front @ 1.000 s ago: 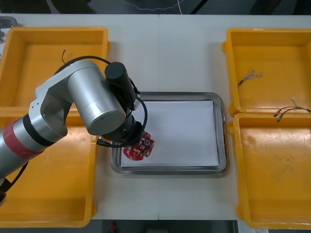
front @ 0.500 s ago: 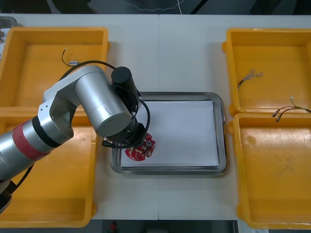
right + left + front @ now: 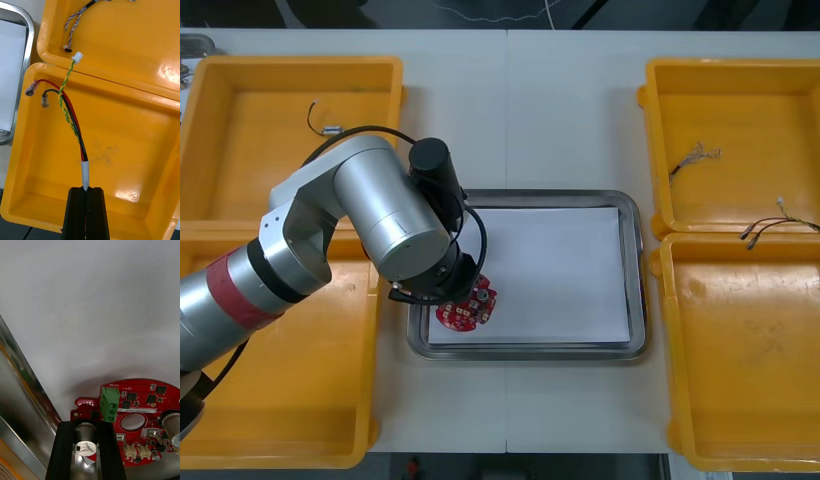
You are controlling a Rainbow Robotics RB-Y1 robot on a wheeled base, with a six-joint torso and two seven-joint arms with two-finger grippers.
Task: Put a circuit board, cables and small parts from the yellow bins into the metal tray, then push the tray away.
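My left gripper [image 3: 86, 426] is over the metal tray [image 3: 635, 270], at its near-left corner. Its fingers are closed around a silver cylinder on the round red circuit board [image 3: 462, 314]. The board is inside that corner of the tray, over the white lining; can't tell if it touches. My right gripper [image 3: 86, 189] is over the yellow bin [image 3: 123, 123] just right of the tray, fingers pinched on the red and yellow cable [image 3: 71, 116] by its white-sleeved end.

Metal tray [image 3: 638, 280]: shiny rim, matt white lining. Yellow bins [image 3: 740, 370]: smooth, glossy plastic. Circuit board [image 3: 465, 314]: glossy red; cable [image 3: 71, 120]: plastic-sheathed.
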